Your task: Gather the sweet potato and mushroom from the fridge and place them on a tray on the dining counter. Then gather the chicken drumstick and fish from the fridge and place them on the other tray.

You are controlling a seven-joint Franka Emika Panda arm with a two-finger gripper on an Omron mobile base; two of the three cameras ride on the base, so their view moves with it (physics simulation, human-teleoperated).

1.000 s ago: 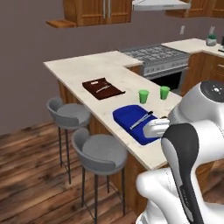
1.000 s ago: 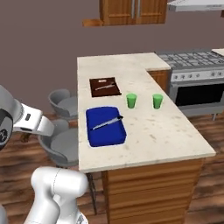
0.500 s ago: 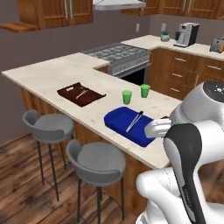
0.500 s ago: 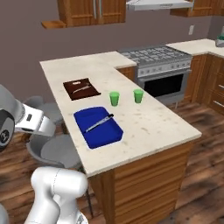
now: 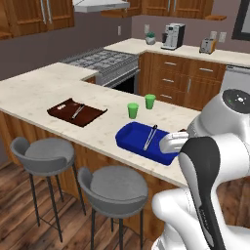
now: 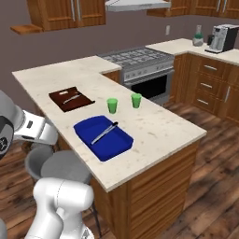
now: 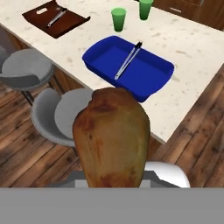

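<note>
Wood-cabinet kitchen; the dining counter (image 5: 44,90) is a pale stone peninsula running toward the stove (image 6: 140,60), with grey stools (image 5: 114,188) along its near side.

Hand view: gripper is pinched on the sweet potato (image 7: 111,138), which stands big and upright right in front of the lens, carried high off the counter. The fingertips themselves are hidden behind it. It sits between the camera and the counter edge, so it is likely held up for the drive in, not yet over a tray.

Two trays on the counter: blue tray (image 6: 103,138) near the free end, brown tray (image 6: 71,99) further along. Each has tongs or a utensil lying in it; the blue one's (image 7: 127,60) lies across the middle on a diagonal. My guess is blue is the closer drop, aiming beside the tongs rather than on them.

Two green cups (image 6: 112,105) stand just behind the blue tray, apart from it. They could be knocked by overreach. Stools sit between base and counter and block a closer approach. Coffee maker (image 5: 173,35) and toaster (image 5: 207,46) on the wall counter are well clear.

Mushroom, drumstick and fish are not on either tray yet.
</note>
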